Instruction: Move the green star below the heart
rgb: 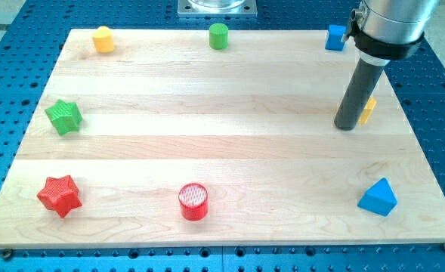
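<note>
The green star [64, 116] lies near the board's left edge, a little above mid-height. My tip [346, 127] rests on the board at the view's right, far from the star. A yellow block [369, 111] sits right behind the rod, touching or nearly touching it, and is mostly hidden; its shape cannot be made out. No block shows a clear heart shape.
A red star [60, 196] lies at the bottom left and a red cylinder [193, 202] at the bottom middle. A blue triangular block [378, 198] is at the bottom right. Along the top are a yellow block [103, 38], a green cylinder [219, 35] and a blue block [335, 37].
</note>
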Tool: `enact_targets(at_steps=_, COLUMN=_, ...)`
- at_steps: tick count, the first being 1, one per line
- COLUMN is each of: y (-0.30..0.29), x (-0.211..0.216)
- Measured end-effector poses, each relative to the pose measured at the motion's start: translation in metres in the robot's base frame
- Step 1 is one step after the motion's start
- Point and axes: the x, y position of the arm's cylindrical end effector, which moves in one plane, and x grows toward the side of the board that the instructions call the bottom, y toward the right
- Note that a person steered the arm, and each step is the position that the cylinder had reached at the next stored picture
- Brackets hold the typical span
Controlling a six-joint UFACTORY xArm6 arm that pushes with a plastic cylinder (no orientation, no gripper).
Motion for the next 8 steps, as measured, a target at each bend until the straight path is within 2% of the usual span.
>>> enact_targets(at_steps=1, y=-0.001, x=0.0)
enact_targets(at_steps=2, y=-0.041, x=0.0)
enact_targets(at_steps=3, y=-0.116, x=0.001)
enact_targets(at_steps=5, y=-0.273, x=0.035)
enact_targets(at_steps=8, y=-0.323, x=0.036)
